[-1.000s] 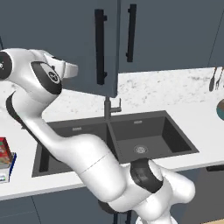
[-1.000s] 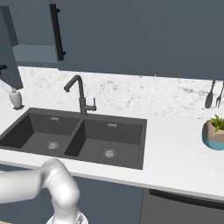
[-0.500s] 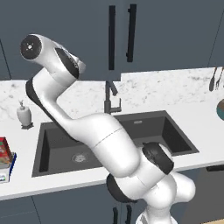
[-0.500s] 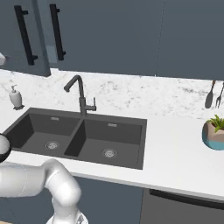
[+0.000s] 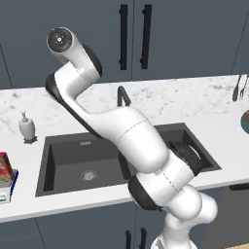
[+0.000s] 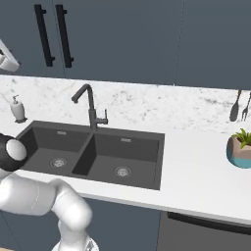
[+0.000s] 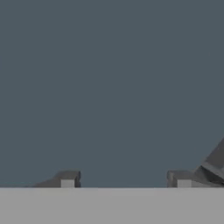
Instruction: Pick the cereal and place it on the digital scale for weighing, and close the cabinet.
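The cereal [image 5: 5, 168] stands upright at the far left edge of the left base view, its long axis vertical, resting on the digital scale [image 5: 8, 188]; the picture border cuts off the box's left part, so its printed face is hard to make out; only a white top and blue edge of the scale show beneath it. Above the counter, the cabinet [image 5: 185, 34] has its flat slate-blue doors shut flush, two black bar handles [image 5: 133, 36] running vertically side by side. In the hand view the gripper [image 7: 124, 177] faces a plain slate-blue surface with its two finger tips set well apart and nothing between them. The white counter [image 6: 196, 171] carries a dark double sink [image 6: 93, 152] with a black tap [image 6: 90, 105] behind it; a soap dispenser [image 5: 26, 127] stands left of the sink; a potted plant [image 6: 240, 147] sits at the right, utensils [image 6: 241, 105] hanging against the marbled wall [image 6: 147, 103].
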